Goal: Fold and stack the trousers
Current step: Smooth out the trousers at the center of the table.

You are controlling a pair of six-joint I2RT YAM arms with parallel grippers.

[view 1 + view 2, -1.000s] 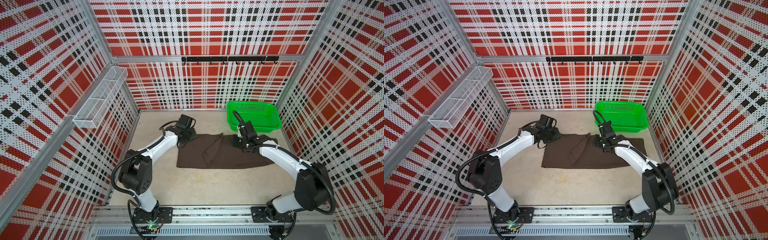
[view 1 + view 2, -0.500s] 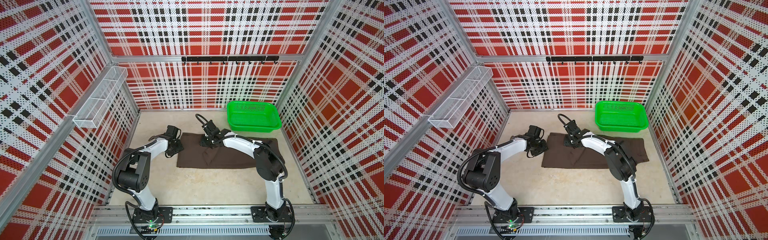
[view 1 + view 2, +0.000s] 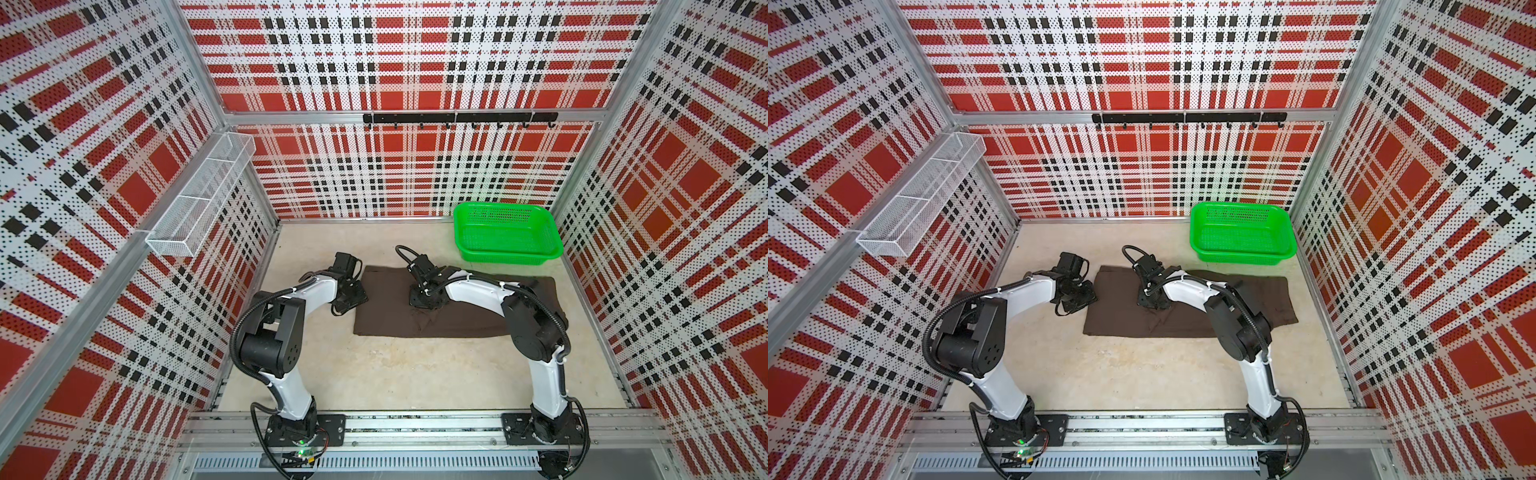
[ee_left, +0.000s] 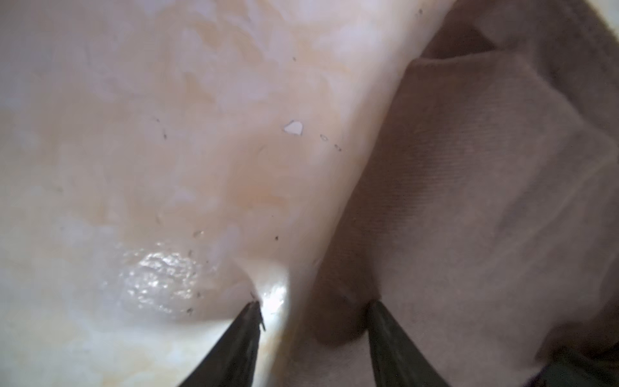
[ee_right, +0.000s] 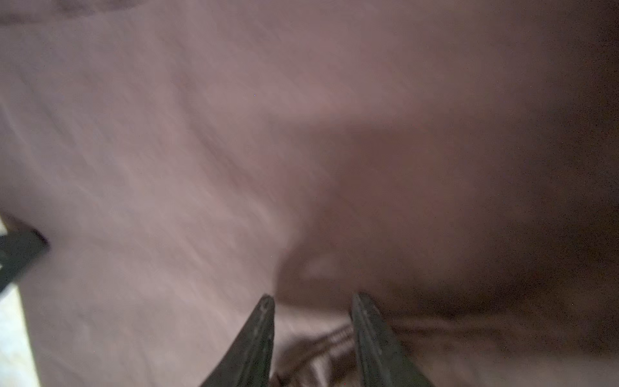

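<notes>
"Across the far half of the bench I have the trousers lying as one long flat band, folded lengthwise as far as I can judge. The right end sits just on the near side of the green basket."

"And the arms?"

"The left jaws are down at the band's left end, standing well apart and straddling the edge. One tip is on bare bench and one on cloth, with nothing gripped. The right jaws are pressed onto the cloth left of its middle, partly apart. That wrist view is blurred, so I cannot tell whether they pinch a ridge."

"So which step?"

"I judge it to be the crosswise fold, not yet begun. Next I need both pairs of jaws to take every layer at one end, lift together, and carry it over level so the edges meet."
</notes>
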